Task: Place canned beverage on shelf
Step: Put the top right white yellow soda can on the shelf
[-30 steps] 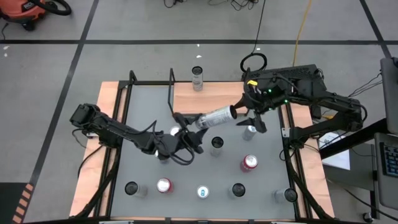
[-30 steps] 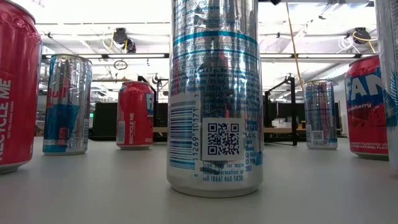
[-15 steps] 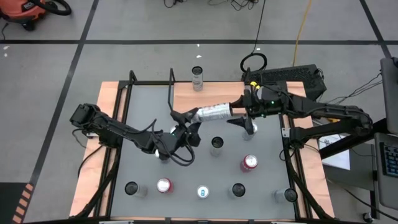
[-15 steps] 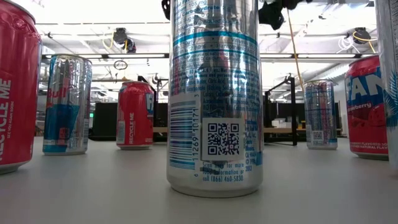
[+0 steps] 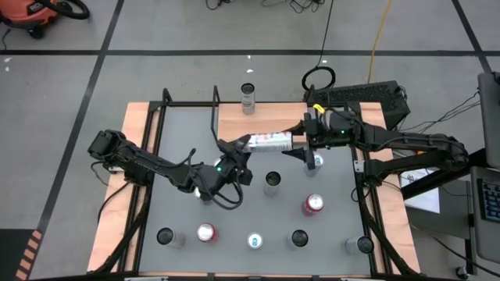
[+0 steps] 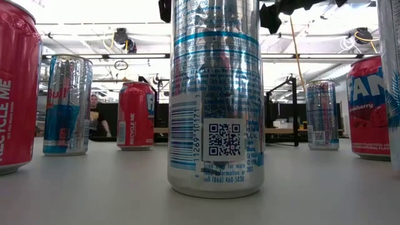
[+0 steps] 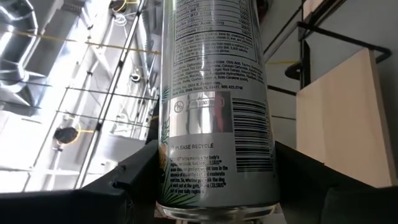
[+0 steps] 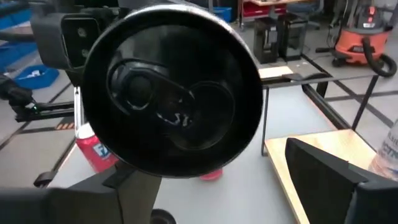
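- Canned beverage (image 5: 268,141): lying sideways in the air above the table, between both arms, near the shelf (image 5: 234,119); a second ago you had it tilted, now it is level.
- Left gripper (image 5: 234,147): fingers partly spread, clamped round the can's base.
- Right gripper (image 5: 301,140): has closed in on the can's top; fingers wide, astride that end; whether they press it, you cannot tell; handover looks under way.

Grey floor (image 5: 195,31) crossed by dark tape lines; an orange vacuum (image 5: 35,14) nearby.
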Controlling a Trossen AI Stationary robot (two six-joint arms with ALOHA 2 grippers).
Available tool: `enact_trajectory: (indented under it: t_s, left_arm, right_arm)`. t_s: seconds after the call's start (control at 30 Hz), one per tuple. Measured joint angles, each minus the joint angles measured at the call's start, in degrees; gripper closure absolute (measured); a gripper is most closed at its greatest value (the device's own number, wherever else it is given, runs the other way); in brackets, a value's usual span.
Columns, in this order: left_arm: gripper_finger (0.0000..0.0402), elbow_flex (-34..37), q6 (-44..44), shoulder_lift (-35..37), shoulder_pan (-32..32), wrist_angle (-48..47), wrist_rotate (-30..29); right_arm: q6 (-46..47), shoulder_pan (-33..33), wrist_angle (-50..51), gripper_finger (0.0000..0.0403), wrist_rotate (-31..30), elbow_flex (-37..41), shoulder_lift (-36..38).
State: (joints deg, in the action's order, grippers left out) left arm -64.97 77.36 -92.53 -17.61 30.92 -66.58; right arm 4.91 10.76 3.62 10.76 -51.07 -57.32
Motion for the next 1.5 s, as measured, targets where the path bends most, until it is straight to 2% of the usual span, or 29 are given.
enact_trajectory:
  t_s: [0.3, 0.6, 0.83, 1.13, 1.5]
  left_arm:
    - [0.0159, 0.0, 3.94, 0.0, 0.33, 1.41, -0.03]
    - [0.0159, 0.0, 4.61, 0.0, 1.74, 1.62, -0.05]
    - [0.0159, 0.0, 5.6, 0.0, 1.88, 1.47, 0.12]
    - [0.0159, 0.0, 5.56, 0.0, 1.88, 1.49, 0.34]
    - [0.0159, 0.0, 5.54, 0.0, 1.88, 1.34, 0.27]
  right_arm:
    - [-1.42, -0.15, -0.84, 0.0099, 4.79, 0.0, 0.0]
    - [-1.58, -0.73, -6.06, 0.0031, 1.12, 0.0, 0.0]
    - [0.42, -0.74, -10.44, 0.002, 1.04, 0.0, 0.0]
    - [1.75, -0.74, -12.29, 0.0056, 0.53, 0.0, 0.0]
    - [0.16, -0.72, -12.0, 0.0155, -0.5, -0.02, -1.27]
